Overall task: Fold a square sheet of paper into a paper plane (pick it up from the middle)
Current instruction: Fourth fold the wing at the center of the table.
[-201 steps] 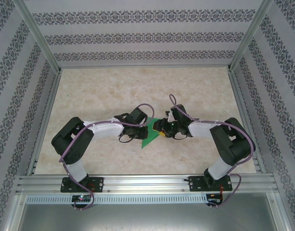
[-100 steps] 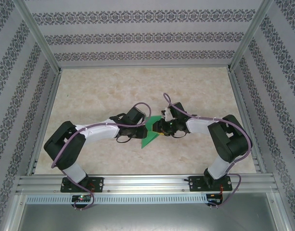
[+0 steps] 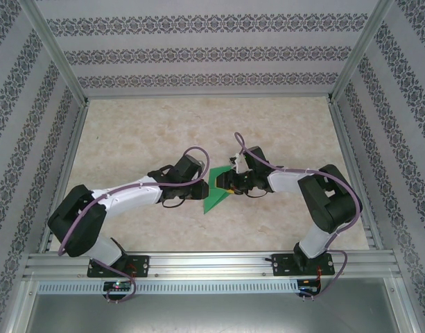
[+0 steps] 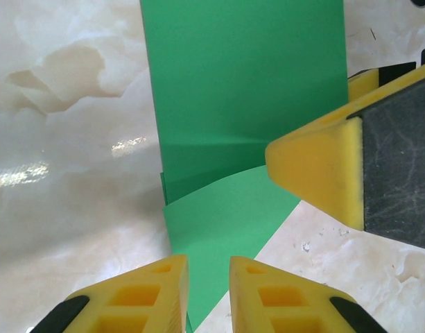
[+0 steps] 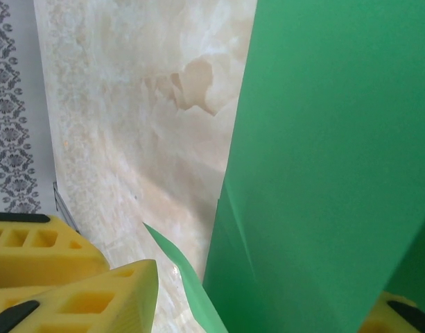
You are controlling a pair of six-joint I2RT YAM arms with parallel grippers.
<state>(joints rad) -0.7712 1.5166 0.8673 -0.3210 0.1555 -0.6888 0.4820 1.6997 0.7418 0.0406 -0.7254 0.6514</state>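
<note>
Square sheet of paper (image 3: 213, 191), partly folded, lies on the marble table (image 3: 281, 132) between the 2 pincers.
Left pincer (image 4: 209, 267): 2 yellow fingers a narrow gap apart, a corner of the green sheet running into that gap, not visibly pinched. Right pincer (image 5: 267, 284): spread wide, the sheet's lifted fold between its fingers; 1 of its fingertips (image 4: 302, 163) sits at the paper's edge, ahead and right of the left pincer.
</note>
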